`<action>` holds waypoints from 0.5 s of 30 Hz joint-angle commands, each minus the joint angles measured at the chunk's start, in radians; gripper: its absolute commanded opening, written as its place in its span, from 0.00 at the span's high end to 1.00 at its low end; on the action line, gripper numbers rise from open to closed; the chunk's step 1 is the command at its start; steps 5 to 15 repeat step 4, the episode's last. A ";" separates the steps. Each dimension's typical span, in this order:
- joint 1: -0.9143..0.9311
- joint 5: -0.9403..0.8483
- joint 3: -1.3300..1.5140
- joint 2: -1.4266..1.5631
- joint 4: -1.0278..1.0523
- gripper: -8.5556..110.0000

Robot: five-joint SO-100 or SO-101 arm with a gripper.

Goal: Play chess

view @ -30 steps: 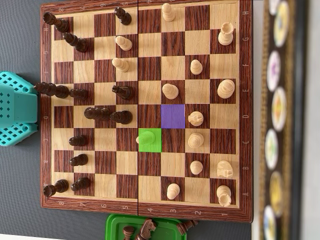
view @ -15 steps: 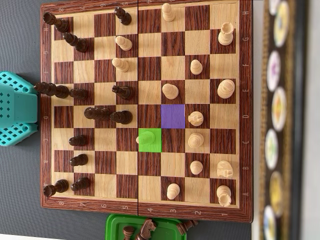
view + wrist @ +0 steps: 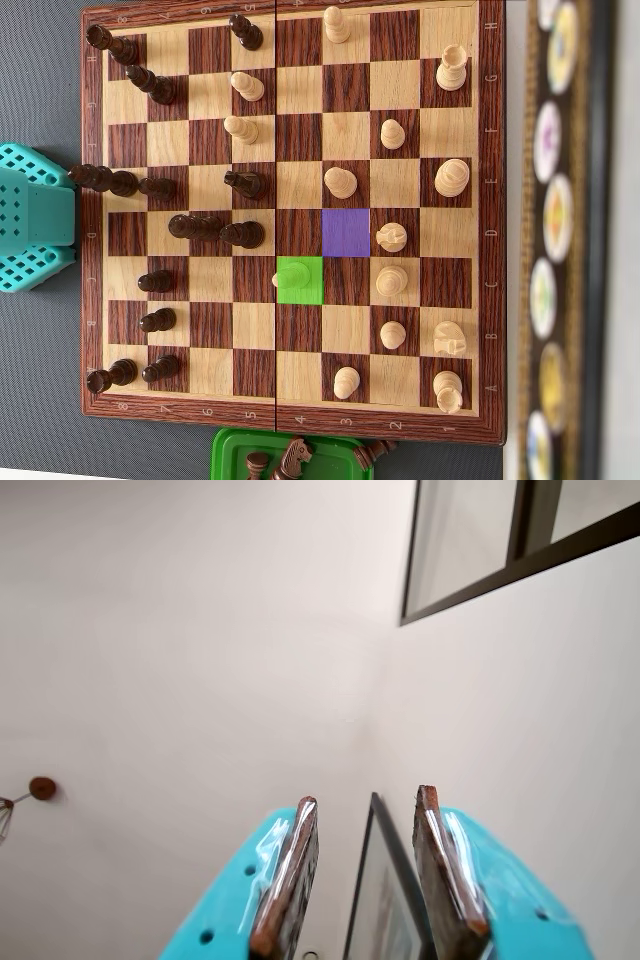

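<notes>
Gripper: the gripper (image 3: 365,880) points at a pale wall in the wrist view; its two turquoise jaws stand apart with nothing between them.
Arm: in the overhead view a turquoise part of the arm (image 3: 35,216) sits just off the left edge of the chessboard, clear of the pieces.
Chessboard: the wooden chessboard (image 3: 490,200) fills most of the overhead view, on a dark grey surface.
Green square: a green patch (image 3: 305,285) covers one square near the board's middle, with a light pawn (image 3: 283,279) at its left edge.
Purple square: a purple patch (image 3: 346,232) lies diagonally up and right of the green square, corner to corner, and is bare.
Dark pieces: grouped on the left half of the board, such as a dark piece (image 3: 244,234) just left of the middle line.
Light pieces: mostly on the right half, one light piece (image 3: 391,237) just right of the purple square.
Green tray: a green tray (image 3: 232,452) below the board's lower edge holds a few dark pieces.
</notes>
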 commanded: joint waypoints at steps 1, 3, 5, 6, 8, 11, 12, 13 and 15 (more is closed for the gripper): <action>0.005 0.006 0.018 -0.009 0.000 0.80; 0.005 0.006 0.018 -0.009 0.000 0.80; 0.005 0.006 0.018 -0.009 0.000 0.80; 0.005 0.006 0.018 -0.009 0.000 0.80; 0.005 0.006 0.018 -0.009 0.000 0.80; 0.005 0.006 0.018 -0.009 0.000 0.80; 0.005 0.006 0.018 -0.009 0.000 0.80; 0.005 0.006 0.018 -0.009 0.000 0.80; 0.005 0.006 0.018 -0.009 0.000 0.80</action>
